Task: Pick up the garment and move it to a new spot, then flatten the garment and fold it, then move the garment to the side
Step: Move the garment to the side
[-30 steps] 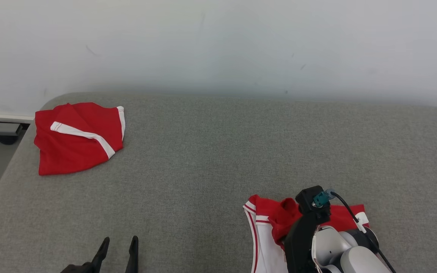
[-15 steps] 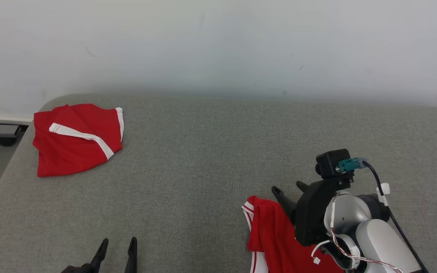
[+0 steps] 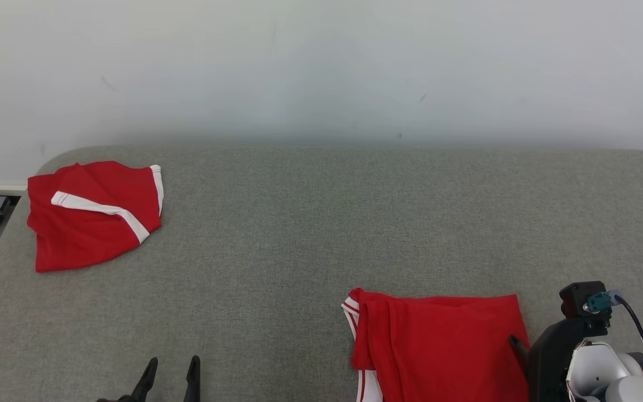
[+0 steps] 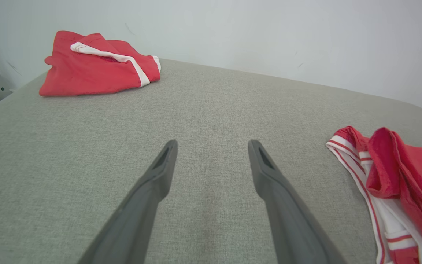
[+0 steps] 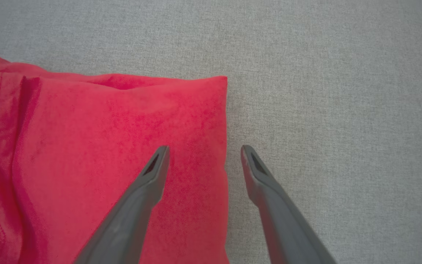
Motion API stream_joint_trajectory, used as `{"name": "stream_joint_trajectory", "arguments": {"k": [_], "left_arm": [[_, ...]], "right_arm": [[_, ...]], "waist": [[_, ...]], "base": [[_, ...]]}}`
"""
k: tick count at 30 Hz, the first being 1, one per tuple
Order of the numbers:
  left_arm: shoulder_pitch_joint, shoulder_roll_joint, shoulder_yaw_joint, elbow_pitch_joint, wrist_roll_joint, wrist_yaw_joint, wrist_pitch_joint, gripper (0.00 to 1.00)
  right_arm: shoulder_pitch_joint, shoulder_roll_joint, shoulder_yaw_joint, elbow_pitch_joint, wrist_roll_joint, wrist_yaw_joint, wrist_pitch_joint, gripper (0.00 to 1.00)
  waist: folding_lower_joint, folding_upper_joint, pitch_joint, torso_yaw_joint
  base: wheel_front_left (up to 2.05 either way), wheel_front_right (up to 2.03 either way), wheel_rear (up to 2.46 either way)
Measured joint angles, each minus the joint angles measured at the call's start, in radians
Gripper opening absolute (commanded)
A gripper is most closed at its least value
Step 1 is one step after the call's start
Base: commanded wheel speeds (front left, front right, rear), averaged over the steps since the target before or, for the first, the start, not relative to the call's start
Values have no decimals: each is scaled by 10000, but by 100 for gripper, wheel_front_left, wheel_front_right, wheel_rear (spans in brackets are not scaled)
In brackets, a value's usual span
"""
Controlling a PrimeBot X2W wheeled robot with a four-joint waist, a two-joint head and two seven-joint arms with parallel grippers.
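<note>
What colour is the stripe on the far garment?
White stripe on red; clearest in the left wrist view.

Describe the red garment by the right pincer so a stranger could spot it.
On the grey padded surface, look near right, beside the right pincer. The garment there lies folded flat, plain red with striped white trim at its left edge; the other garment, far left, has a broad white band.
</note>
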Motion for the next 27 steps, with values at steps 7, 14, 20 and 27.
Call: {"name": "stream_joint_trajectory", "arguments": {"k": [7, 14, 20, 27], "left_arm": [[-62, -2, -209, -33, 10, -29, 36, 100], [-239, 17, -228, -105, 19, -29, 90, 100], [-253, 54, -217, -161, 23, -29, 92, 100], [-542, 59, -232, -205, 88, -31, 138, 100]], "right_arm": [[159, -29, -219, 420, 186, 4, -192, 100], [159, -42, -318, 915, 245, 6, -383, 100], [-62, 82, -301, 1354, 318, 6, -405, 100], [-541, 199, -278, 1944, 512, 12, -272, 0]], "waist": [[0, 0, 99, -25], [0, 0, 293, 181], [0, 0, 506, 318], [0, 0, 771, 483]], "base": [[0, 0, 0], [0, 0, 0], [0, 0, 0], [0, 0, 0]]}}
